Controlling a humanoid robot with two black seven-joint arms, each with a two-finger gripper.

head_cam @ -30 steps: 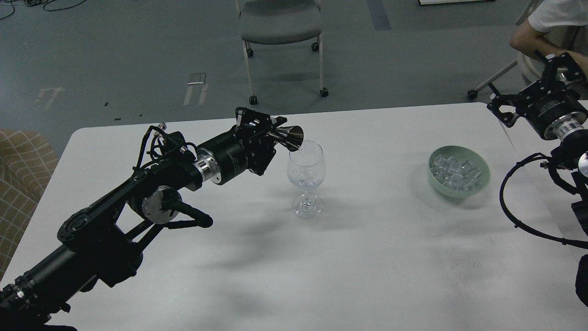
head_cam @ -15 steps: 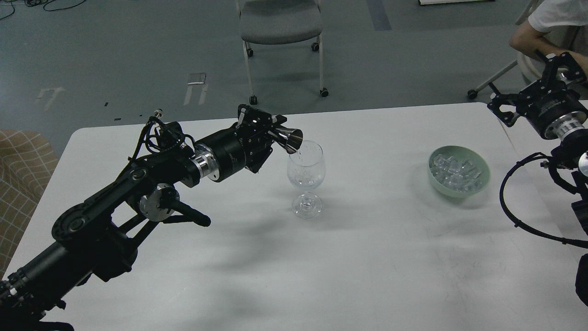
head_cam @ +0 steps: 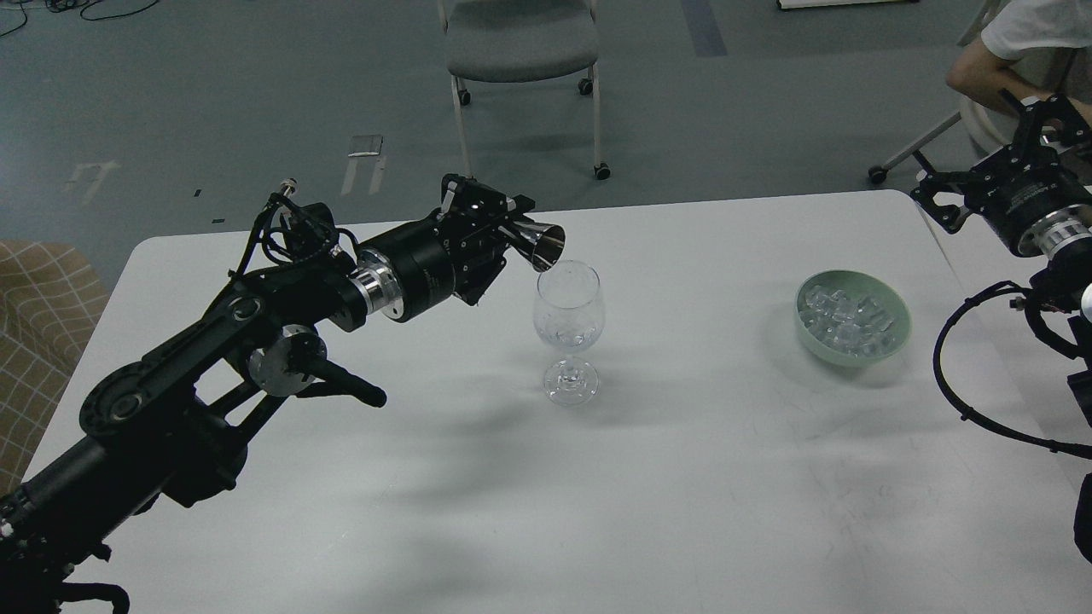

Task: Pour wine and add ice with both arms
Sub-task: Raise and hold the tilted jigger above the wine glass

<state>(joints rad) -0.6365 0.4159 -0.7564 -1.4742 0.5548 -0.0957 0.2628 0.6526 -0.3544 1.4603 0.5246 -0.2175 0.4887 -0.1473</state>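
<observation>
Robot arms: two, the left arm (head_cam: 256, 333) and the right arm (head_cam: 1036, 247)
Grippers: two, the left gripper (head_cam: 499, 234) and the right gripper (head_cam: 994, 170)
Metal jigger (head_cam: 539, 245): one
Wine glass (head_cam: 569, 328): one
Green bowl (head_cam: 896, 337): one
Ice cubes (head_cam: 845, 320): a heap, too many and too clear to count
White table (head_cam: 682, 477): one
Wheeled chairs (head_cam: 520, 51): two
Person (head_cam: 1015, 47): one, partly in view

left tool (head_cam: 510, 228) clamped, right tool (head_cam: 994, 179) spread
</observation>
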